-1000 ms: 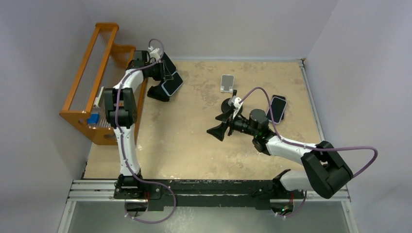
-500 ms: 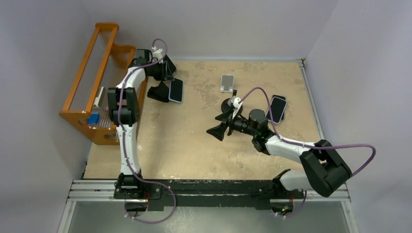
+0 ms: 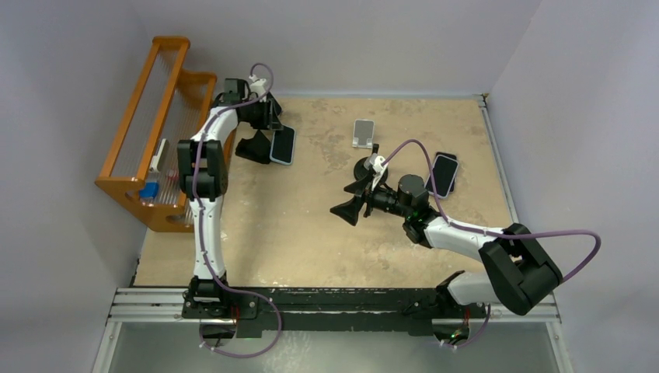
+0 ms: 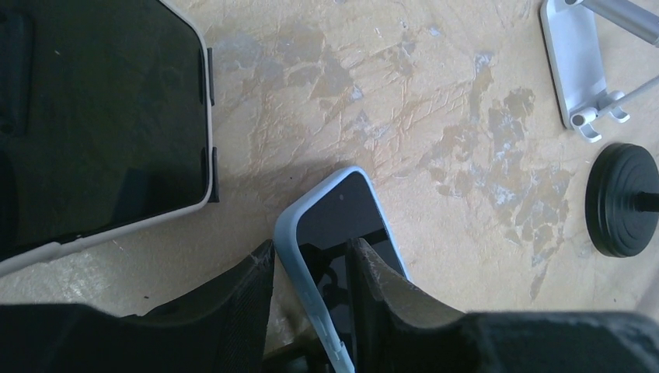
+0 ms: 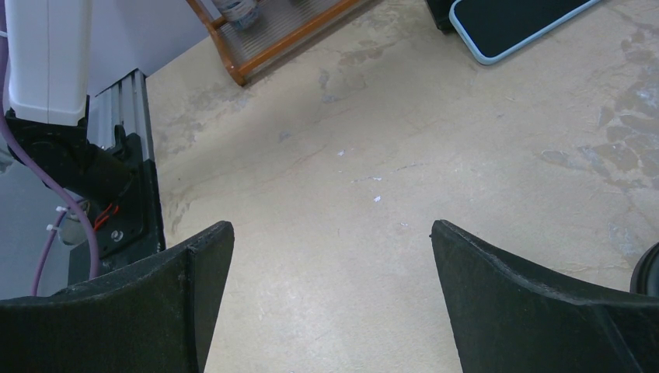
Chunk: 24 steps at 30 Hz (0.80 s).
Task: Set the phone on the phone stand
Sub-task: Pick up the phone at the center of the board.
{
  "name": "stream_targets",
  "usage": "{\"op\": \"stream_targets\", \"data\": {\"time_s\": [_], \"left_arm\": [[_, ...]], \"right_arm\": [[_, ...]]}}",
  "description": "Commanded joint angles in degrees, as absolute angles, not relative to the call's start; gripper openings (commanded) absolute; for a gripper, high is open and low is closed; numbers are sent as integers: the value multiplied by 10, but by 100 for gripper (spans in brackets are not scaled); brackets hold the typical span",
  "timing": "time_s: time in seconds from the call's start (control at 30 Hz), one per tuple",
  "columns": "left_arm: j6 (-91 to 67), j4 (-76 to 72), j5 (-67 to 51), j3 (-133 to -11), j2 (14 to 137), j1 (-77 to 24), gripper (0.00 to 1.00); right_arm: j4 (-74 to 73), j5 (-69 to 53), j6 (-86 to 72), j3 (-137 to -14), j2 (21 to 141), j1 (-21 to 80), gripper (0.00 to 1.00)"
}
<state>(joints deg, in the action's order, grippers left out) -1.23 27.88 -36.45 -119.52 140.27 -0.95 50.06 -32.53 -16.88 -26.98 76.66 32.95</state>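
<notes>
Phone in pale-blue case at far left of table, left claw parted astride it, right claw wide, empty; white-cased phone alongside, seen only from left wrist; third phone far right; one silver stand

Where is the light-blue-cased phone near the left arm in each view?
Top external: phone, back left of the table.
Left wrist: bottom centre.
Right wrist: top right corner, cut off.
Shared landmark: black round base, right of the phone in top external and left wrist.
</notes>
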Motion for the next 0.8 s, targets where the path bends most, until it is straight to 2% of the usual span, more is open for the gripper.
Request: {"op": "stream_targets", "data": {"time_s": [0.0, 0.1, 0.33, 0.63, 0.77], "left_arm": [[-3, 289, -366, -1216, 1420, -16, 37], [-3, 290, -365, -1216, 1424, -16, 34], [-7, 283, -379, -1220, 1426, -16, 0], [-33, 248, -433, -1203, 1389, -14, 0], [-65, 180, -470, -1135, 1336, -12, 0]], "right_arm": [[527, -323, -164, -269, 764, 329, 99], [527, -323, -164, -270, 766, 329, 99], [527, -321, -163, -268, 766, 329, 99], [523, -319, -162, -267, 764, 329, 99], [522, -318, -161, -267, 760, 329, 99]]}}
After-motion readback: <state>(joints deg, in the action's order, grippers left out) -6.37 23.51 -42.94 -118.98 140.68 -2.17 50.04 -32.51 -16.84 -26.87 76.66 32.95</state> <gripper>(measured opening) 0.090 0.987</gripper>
